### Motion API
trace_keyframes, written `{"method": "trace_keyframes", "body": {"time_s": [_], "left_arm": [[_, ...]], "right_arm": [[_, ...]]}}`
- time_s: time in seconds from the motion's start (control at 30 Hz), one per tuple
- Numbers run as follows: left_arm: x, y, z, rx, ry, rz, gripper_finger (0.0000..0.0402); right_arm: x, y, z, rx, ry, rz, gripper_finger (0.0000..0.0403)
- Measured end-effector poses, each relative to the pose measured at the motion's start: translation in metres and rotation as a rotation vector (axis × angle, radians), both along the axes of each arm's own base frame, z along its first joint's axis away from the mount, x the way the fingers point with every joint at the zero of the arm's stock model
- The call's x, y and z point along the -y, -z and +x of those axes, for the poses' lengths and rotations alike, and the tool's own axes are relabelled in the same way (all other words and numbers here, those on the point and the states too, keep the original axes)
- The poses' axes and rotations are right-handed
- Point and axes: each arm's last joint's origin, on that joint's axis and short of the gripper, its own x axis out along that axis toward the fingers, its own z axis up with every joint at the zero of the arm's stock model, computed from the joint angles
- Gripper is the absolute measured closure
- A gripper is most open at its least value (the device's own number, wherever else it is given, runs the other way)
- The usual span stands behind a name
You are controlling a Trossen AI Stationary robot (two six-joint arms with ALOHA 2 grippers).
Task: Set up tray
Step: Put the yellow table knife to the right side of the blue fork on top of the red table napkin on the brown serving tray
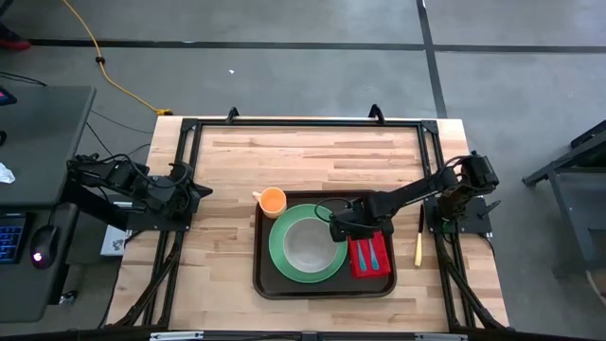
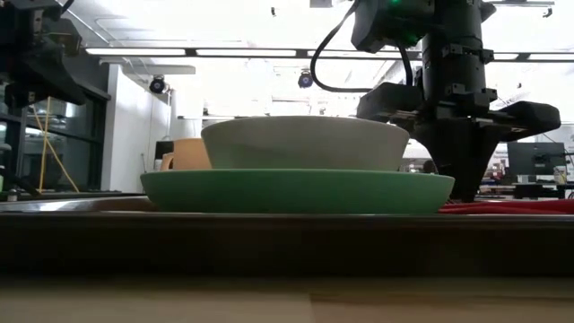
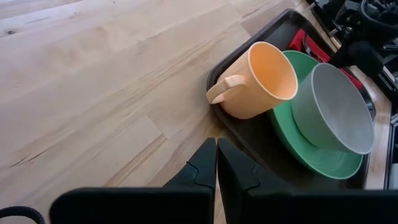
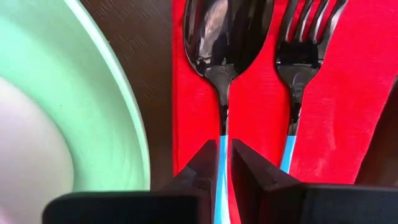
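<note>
The dark brown tray (image 1: 270,275) lies in the middle of the table. On it stand a green plate (image 1: 281,254) with a grey bowl (image 1: 308,243), an orange cup (image 1: 273,200) at its far left corner, and a red napkin (image 1: 371,256) at its right side. A spoon (image 4: 227,34) and a fork (image 4: 305,43), both with blue handles, lie side by side on the napkin (image 4: 348,93). My right gripper (image 4: 222,171) stands over the napkin's far end, shut on the spoon. My left gripper (image 3: 216,163) is shut and waits at the table's left edge. My right gripper pinches the spoon's blue handle (image 4: 223,146) between its two fingers, which come from above, pointing down, one on each side of the handle. The spoon's bowl lies over the red napkin beside the fork.
A yellow-handled utensil (image 1: 418,239) lies on the bare wood right of the tray. The green plate's rim (image 4: 124,112) is close to my right gripper, with a strip of tray between. Bare wood stretches over the table's far half and left of the tray.
</note>
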Motion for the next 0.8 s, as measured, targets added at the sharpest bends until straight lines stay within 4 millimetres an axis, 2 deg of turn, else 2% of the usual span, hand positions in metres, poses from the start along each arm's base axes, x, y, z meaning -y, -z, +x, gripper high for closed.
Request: {"method": "trace_keyframes", "body": {"time_s": [0.4,0.6,0.8], "left_arm": [[0.000,0.000,0.000,-0.001,0.003,-0.003,0.0357],[0.000,0.000,0.000,-0.001,0.004,-0.003,0.0357],[0.000,0.000,0.000,-0.001,0.004,-0.004,0.0357]], "right_arm": [[0.000,-0.003,-0.001,0.006,-0.034,0.007,0.0359],[0.003,-0.028,-0.015,0.036,-0.037,0.011,0.0366],[0.009,-0.056,-0.044,-0.023,-0.012,-0.002,0.0379]]}}
